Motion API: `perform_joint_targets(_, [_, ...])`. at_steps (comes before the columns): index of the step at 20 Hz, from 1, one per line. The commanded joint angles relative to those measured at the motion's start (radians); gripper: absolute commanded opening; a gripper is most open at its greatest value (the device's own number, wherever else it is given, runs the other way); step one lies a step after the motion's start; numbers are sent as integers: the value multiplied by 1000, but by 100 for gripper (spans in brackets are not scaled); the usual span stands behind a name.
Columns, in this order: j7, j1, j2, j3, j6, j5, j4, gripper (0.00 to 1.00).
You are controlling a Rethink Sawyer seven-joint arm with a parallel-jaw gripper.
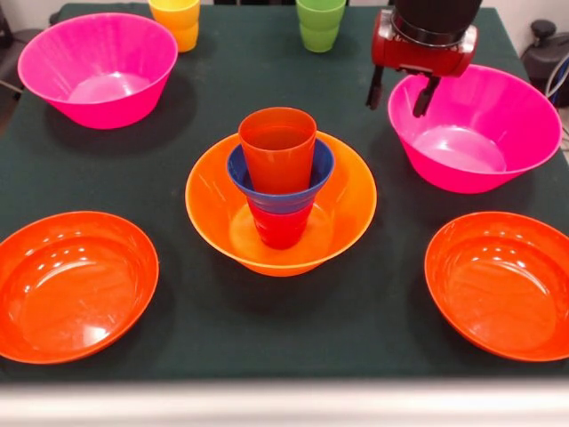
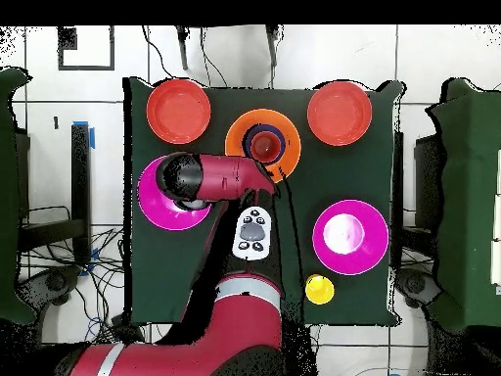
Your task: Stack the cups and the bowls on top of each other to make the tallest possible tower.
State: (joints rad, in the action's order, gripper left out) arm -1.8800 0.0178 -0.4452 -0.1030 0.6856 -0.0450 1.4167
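Currently, surface: desk [image 1: 204,329] under dark green cloth; pale tiled floor and cables around it.
Tower [image 1: 278,178]: mid-desk, upright, long axis vertical; large orange bowl [image 1: 213,213], red cup [image 1: 281,227], small blue bowl [image 1: 238,173], orange cup [image 1: 277,147], mouths up.
Counts: two pink bowls, two shallow red-orange bowls, yellow cup [image 1: 176,20], green cup [image 1: 320,22].
Gripper [image 1: 400,92]: jaws spread, empty, above the pink bowl [image 1: 484,133] rim.

1. My arm [image 2: 230,178] reaches across from my base and bends sideways at the wrist.
2. My wrist block, red and black, hangs at the top of the front view, pointing down.
3. My gripper [image 1: 401,92] hangs below it, both dark fingers [image 1: 426,95] pointing downward.
4. The fingers stand apart with a clear gap between them, holding nothing.
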Motion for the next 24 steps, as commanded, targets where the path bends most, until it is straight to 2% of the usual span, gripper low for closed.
perform_joint_targets(1, [13,-6,65,97,-71,87,69,100])
perform_joint_targets(4, [11,-5,65,98,-72,92,72,100])
perform_joint_targets(5, [-4,-4,66,97,-82,88,72,0])
perform_joint_targets(9, [-35,0,72,91,-83,71,61,0])
perform_joint_targets(17, [-33,-1,75,89,-96,70,57,0])
perform_joint_targets(19, [-2,-4,71,92,-68,81,43,0])
perform_joint_targets(24, [-5,-10,52,81,-41,74,40,0])
